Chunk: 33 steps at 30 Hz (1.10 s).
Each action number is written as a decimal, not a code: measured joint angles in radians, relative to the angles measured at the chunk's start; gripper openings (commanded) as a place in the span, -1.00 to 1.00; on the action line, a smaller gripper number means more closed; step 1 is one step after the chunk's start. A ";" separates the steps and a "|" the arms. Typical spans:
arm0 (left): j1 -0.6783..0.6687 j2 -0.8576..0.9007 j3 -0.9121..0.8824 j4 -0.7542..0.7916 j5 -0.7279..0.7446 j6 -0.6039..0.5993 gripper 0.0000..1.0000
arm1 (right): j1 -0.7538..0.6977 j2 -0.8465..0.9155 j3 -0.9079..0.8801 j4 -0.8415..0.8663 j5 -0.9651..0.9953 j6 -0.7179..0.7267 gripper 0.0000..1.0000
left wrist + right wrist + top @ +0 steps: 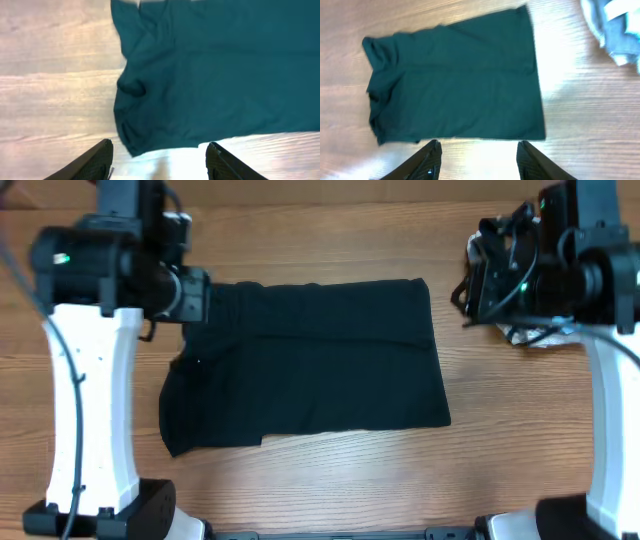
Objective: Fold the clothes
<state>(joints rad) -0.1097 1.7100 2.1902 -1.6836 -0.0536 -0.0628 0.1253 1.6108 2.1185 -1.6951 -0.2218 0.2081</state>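
Left gripper spread | right gripper spread | T-shirt lies flat between them, touching neither

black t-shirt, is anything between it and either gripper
Nothing visible does. The black T-shirt lies flat on the table, and each wrist view shows only wood between it and the open left gripper or right gripper. The light-blue and grey garments sit off to the side, apart from the shirt.
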 measured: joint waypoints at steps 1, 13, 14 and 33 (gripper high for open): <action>-0.012 0.001 -0.053 0.004 -0.021 -0.001 0.22 | 0.019 -0.028 -0.039 -0.003 0.000 0.014 0.07; -0.015 0.012 -0.687 0.397 -0.192 -0.085 0.15 | 0.074 -0.103 -0.427 0.085 -0.006 0.054 0.10; -0.015 0.009 -0.745 0.483 -0.208 -0.088 0.15 | 0.074 -0.103 -0.437 0.105 -0.007 0.055 0.11; 0.025 0.012 -1.165 1.034 -0.279 0.053 -0.15 | 0.074 -0.103 -0.449 0.138 -0.006 0.054 0.15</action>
<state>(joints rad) -0.0849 1.7218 1.0256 -0.6498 -0.3328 -0.0097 0.1989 1.5082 1.6695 -1.5570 -0.2276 0.2619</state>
